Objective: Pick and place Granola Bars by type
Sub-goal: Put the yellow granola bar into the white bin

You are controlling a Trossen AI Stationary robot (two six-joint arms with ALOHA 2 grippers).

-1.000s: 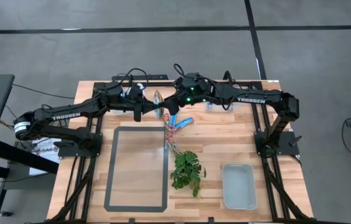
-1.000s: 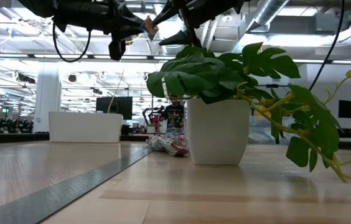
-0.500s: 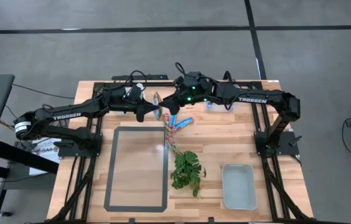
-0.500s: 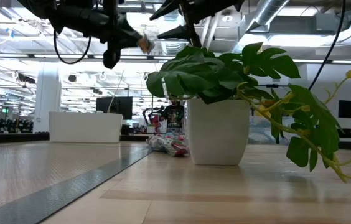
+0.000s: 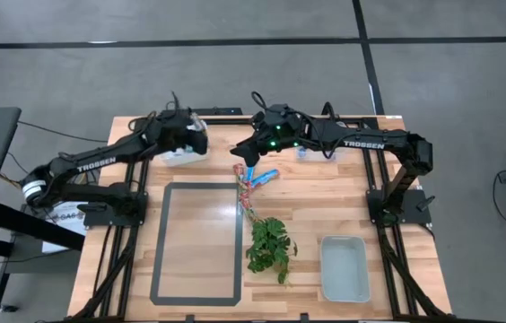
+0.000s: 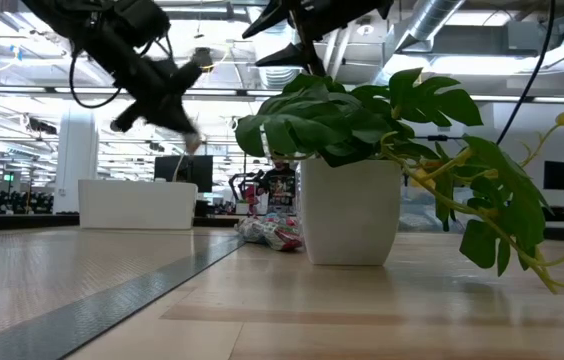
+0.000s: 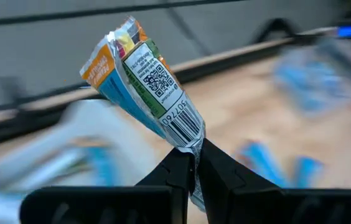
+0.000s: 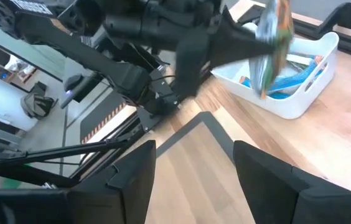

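My left gripper (image 7: 193,160) is shut on one granola bar (image 7: 141,74) with an orange, blue and white wrapper and a barcode. In the high view it (image 5: 196,139) hangs above a white bin (image 5: 178,158) at the far left of the table. The right wrist view shows blue-wrapped bars (image 8: 284,79) lying in that bin. My right gripper (image 5: 238,159) is open and holds nothing, above the loose pile of bars (image 5: 253,181) at the far middle of the table. The pile rests on the wood behind the plant pot (image 6: 347,210). My left gripper pinches the bar between its two fingers by the crimped end seal (image 7: 192,148) next to the barcode. The rest of the bar sticks out beyond the fingertips. It is lifted clear of the table, above the white bin (image 8: 300,87).
A green leafy plant (image 5: 269,244) in a white pot stands mid-table, just near of the pile. A grey-bordered mat (image 5: 197,242) lies to its left and a pale grey tray (image 5: 344,267) at the near right. Black frame rails line the table's edges.
My left gripper has carried the bar away from my right gripper, toward the table's left edge, to a spot above the white bin. It has tipped so that its fingers slant downward. My right arm has kept still.
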